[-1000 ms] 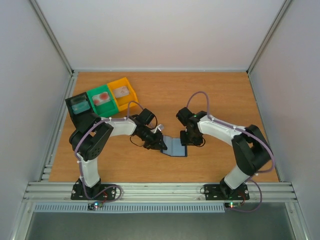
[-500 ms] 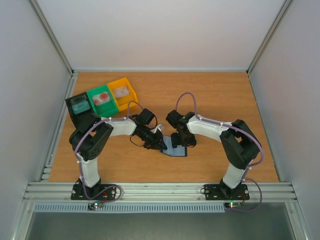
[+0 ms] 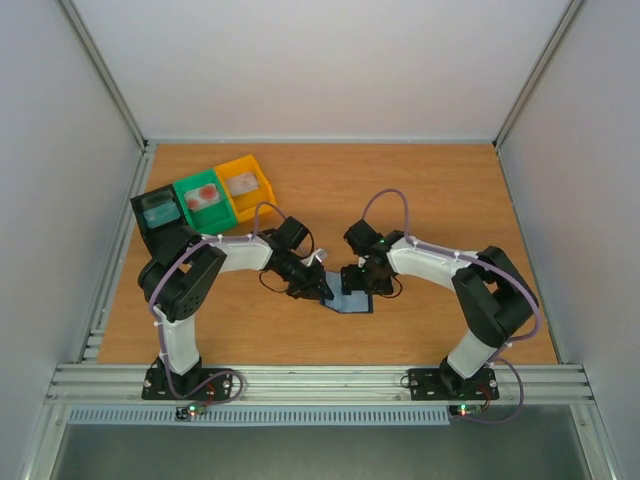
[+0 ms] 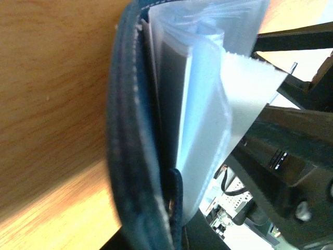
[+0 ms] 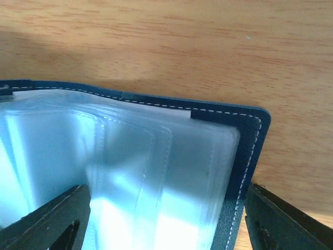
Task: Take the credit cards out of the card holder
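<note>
1. The card holder [image 3: 352, 300] lies open on the table [image 3: 430, 190], near the front edge and between the two arms; its clear sleeves [image 5: 130, 172] face up inside the navy cover [image 4: 130, 130].
2. The left claw [image 3: 325, 290] is closed and seems to pinch the holder's left edge; the top view shows its tip at that edge.
3. The right claw [image 5: 165, 208] is open wide, one finger over the sleeves, the other just past the holder's right edge; it grips nothing.
4. Three cards [image 3: 203, 197] already lie in the bins [image 3: 248, 161] at the far left, one per bin; whether any card is left in the sleeves I cannot tell.
5. The step in hand looks like gripping the holder's right edge; to do it well, come down with one finger on each side of that edge and close on it; the left claw should keep hold of the cover so the holder does not slide.
</note>
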